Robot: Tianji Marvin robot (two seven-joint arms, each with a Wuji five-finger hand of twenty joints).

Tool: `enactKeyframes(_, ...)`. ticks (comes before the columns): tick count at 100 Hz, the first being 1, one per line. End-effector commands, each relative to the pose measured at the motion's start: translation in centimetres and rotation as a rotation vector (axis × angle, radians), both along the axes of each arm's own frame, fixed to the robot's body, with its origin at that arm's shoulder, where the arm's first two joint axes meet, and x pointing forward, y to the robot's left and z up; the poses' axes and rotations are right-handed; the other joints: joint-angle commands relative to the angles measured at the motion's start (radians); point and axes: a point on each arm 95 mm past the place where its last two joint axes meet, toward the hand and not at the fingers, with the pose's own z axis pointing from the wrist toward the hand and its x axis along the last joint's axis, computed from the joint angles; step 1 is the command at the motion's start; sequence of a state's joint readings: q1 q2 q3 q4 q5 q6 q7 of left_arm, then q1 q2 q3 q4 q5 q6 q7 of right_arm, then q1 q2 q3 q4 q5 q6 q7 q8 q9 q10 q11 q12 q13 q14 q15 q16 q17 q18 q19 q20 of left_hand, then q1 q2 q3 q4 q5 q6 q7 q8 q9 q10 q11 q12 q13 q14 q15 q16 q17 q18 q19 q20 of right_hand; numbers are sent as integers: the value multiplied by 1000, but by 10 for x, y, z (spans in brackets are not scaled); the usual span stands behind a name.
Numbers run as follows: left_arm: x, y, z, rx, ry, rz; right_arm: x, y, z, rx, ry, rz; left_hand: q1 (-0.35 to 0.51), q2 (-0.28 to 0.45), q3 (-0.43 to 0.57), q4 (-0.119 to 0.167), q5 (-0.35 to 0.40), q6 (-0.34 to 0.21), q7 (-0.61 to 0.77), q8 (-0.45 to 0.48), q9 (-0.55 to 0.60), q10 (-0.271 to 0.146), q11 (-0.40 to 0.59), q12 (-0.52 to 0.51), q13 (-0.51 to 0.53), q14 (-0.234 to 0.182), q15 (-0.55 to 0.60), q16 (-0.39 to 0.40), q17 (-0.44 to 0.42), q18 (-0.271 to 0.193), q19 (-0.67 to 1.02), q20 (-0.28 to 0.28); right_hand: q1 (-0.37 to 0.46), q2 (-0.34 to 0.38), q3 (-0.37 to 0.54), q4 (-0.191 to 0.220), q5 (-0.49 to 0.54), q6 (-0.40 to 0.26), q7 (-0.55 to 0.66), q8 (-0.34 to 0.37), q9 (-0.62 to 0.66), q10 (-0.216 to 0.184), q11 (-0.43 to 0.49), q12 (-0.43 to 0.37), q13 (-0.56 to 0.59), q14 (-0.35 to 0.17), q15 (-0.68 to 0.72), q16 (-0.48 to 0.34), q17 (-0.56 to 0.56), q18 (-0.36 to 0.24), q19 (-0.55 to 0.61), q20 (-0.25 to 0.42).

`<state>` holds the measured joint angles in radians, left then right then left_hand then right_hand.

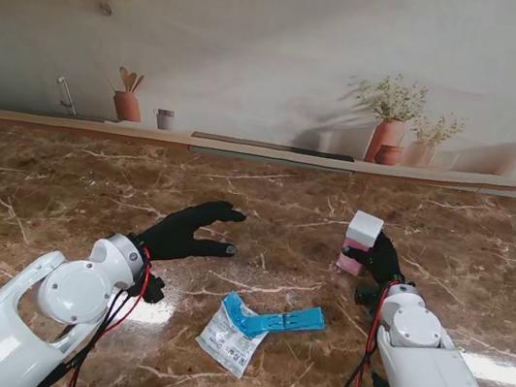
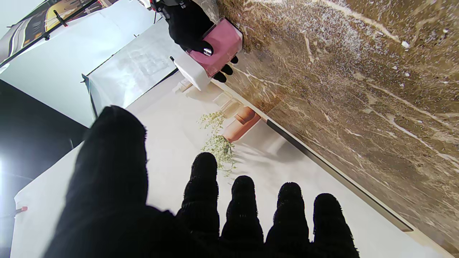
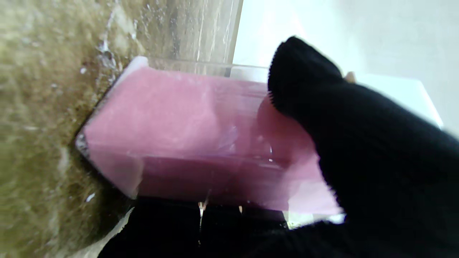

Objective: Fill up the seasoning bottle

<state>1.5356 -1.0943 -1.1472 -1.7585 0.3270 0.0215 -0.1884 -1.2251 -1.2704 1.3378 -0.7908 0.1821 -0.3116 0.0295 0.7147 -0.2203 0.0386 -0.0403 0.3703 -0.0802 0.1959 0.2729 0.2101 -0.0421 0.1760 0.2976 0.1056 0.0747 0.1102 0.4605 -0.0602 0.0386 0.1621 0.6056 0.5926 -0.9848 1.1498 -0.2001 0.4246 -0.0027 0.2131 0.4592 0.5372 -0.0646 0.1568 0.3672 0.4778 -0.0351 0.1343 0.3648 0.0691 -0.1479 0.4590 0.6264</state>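
Right robot hand (image 1: 383, 260) grips the pink bottle (image 1: 359, 243), white cap up, standing on the surface (image 1: 448, 233). Left robot hand (image 1: 185, 232) released, fingers spread. Torn packet (image 1: 233, 339) between arms.

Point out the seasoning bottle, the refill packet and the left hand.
seasoning bottle (image 1: 363, 228), stand view, white cap.
refill packet (image 1: 231, 339), stand view, clear printed body.
left hand (image 1: 185, 231), stand view, back of glove.

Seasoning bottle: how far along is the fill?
Looks done: the seasoning bottle holds pink contents with its white cap on, and the refill pouch lies flat beside the blue clip. In hand: the right hand grips the bottle on the table. The left hand is open. Left: probably just release.
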Motion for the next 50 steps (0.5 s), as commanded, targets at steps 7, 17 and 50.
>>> enactKeyframes(7, 0, 0, -5, 2, 8, 1, -13, -9, -9, -33, 35, 17, 30, 11, -24, 35, 0, 4, -23, 5, -32, -14, -22, 1, -32, -48, -20, -6, 1, -42, -32, -20, -61, 11, 37, 42, -83, 10, -50, -25, -91, -2, -34, -36, -71, -29, -28, -35, -58, 58, -79, -33)
enactKeyframes(17, 0, 0, -6, 6, 9, -1, -15, -12, -5, -60, 29, 27, 24, 11, -25, 34, -3, 5, -23, 4, -33, -14, -24, -1, -36, -48, -21, -6, 2, -39, -39, -32, -90, 6, 17, 37, -131, 3, -83, -36, -166, 5, -56, -54, -112, -32, -38, -45, -76, 43, -89, -38)
enactKeyframes(50, -1, 2, -8, -2, 1, 5, -26, -29, 23, -125, -44, 19, 20, -6, -22, 36, -9, 16, -26, 0, -34, -25, -34, -2, -41, -53, -23, -7, 11, -39, -57, -82, -143, 17, -10, 31, -142, 11, -112, -30, -199, 13, -47, -73, -190, -25, -50, -69, -119, 39, -92, -28)
